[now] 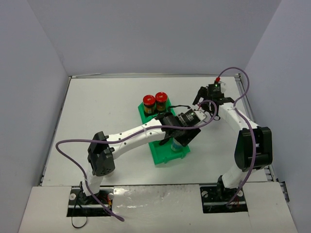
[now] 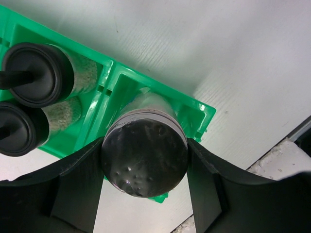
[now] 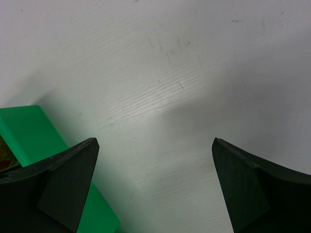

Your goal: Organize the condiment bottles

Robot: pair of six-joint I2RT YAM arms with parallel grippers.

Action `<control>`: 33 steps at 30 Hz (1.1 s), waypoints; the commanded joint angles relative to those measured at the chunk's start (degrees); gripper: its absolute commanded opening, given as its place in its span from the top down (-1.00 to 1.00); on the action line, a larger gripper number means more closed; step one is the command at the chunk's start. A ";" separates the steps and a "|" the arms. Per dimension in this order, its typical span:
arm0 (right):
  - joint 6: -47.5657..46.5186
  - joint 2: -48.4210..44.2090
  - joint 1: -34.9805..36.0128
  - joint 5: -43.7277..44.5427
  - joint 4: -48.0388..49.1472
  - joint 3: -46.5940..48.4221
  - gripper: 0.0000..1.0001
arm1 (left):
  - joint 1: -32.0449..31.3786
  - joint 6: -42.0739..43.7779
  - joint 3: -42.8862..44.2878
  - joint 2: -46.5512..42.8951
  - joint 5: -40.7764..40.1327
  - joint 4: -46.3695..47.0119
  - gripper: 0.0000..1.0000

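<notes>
The green three-compartment bin point(image 1: 156, 150) lies mid-table. Two dark jars with red caps point(image 1: 155, 102) stand in its far compartment. Two pale bottles with black caps point(image 2: 38, 74) stand in the middle compartment. My left gripper point(image 1: 181, 135) is shut on the silver cap of a clear bottle point(image 2: 144, 156), which I am lowering into the bin's point(image 2: 200, 115) near end compartment. My left gripper point(image 2: 144, 145) has a finger pressed on each side of the cap. My right gripper point(image 1: 200, 98) is open and empty over bare table, just right of the bin's far end. Only one silver-capped bottle shows.
The right wrist view shows my right gripper point(image 3: 154, 141) spread wide above the white tabletop, with a corner of the bin point(image 3: 29, 136) at the lower left. A raised rail runs along the table's right edge point(image 1: 245, 97). Purple cables loop over both arms.
</notes>
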 commanded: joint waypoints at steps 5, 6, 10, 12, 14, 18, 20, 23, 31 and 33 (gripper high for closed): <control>-0.82 -3.28 -0.69 0.95 1.13 -0.28 -1.00 | -0.23 0.37 -0.66 -2.03 0.42 4.72 1.00; -0.85 -3.28 -0.69 0.95 1.16 -0.28 -1.00 | -0.26 0.30 -0.88 -1.96 0.46 4.76 1.00; -0.86 -2.98 -0.78 0.87 1.25 -0.28 -1.00 | -0.18 0.12 -1.63 -2.25 0.38 5.37 1.00; -0.77 -2.93 -0.78 0.86 1.25 -0.37 -1.00 | -0.18 0.12 -2.14 -2.40 0.56 5.92 1.00; -0.77 -2.78 -0.78 0.70 1.25 -0.29 -1.00 | -0.18 0.12 -2.69 -2.64 0.87 6.71 1.00; -0.74 -2.78 -0.78 0.69 1.34 -0.22 -1.00 | -0.18 0.27 -2.94 -2.08 1.23 7.58 1.00; -0.77 -2.76 -0.78 0.69 1.34 -0.26 -1.00 | -0.18 0.29 -3.17 -1.76 1.38 7.85 1.00; -0.77 -2.79 -0.74 0.74 1.31 -0.28 -1.00 | -0.18 0.17 -4.37 -1.84 1.62 9.14 1.00; -0.71 -2.58 -0.78 0.51 1.34 -0.25 -1.00 | -0.18 -1.35 -5.26 -2.01 2.33 8.63 0.48; -0.70 -2.58 -0.75 0.43 1.43 -0.26 -1.00 | -0.18 -1.47 -5.56 -2.24 2.35 8.71 0.11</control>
